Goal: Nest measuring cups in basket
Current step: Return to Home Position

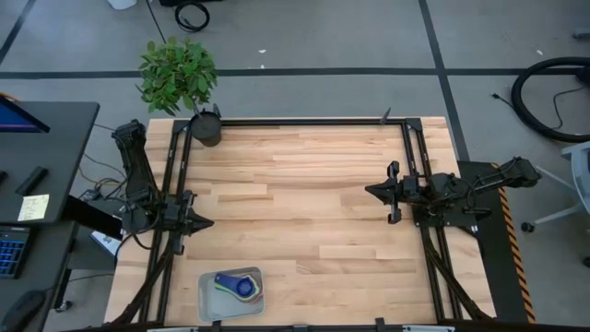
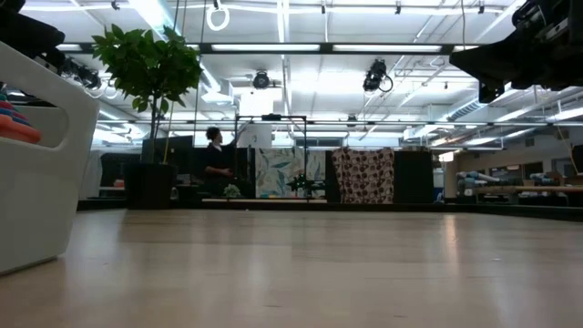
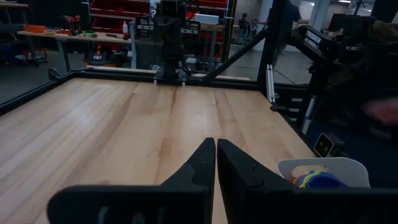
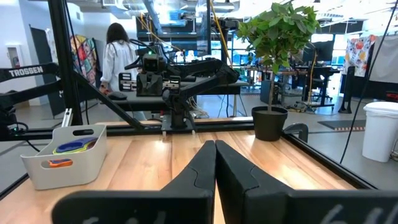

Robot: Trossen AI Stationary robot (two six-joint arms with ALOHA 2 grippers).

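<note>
The light grey basket (image 1: 230, 293) stands near the table's front edge, left of centre, and holds the measuring cups (image 1: 238, 285) stacked inside it, dark blue on top. In the right wrist view the basket (image 4: 62, 155) shows yellow, blue and orange cups (image 4: 69, 149). My left gripper (image 1: 208, 221) hovers shut at the table's left edge, pointing level toward the right. My right gripper (image 1: 369, 191) hovers shut at the right side, pointing left. Neither touches anything.
A dark round pot with a green plant (image 1: 205, 127) stands at the table's far left corner. A black frame (image 1: 304, 121) runs around the table. The wooden top between the two arms is bare. A person (image 4: 115, 56) stands in the room beyond.
</note>
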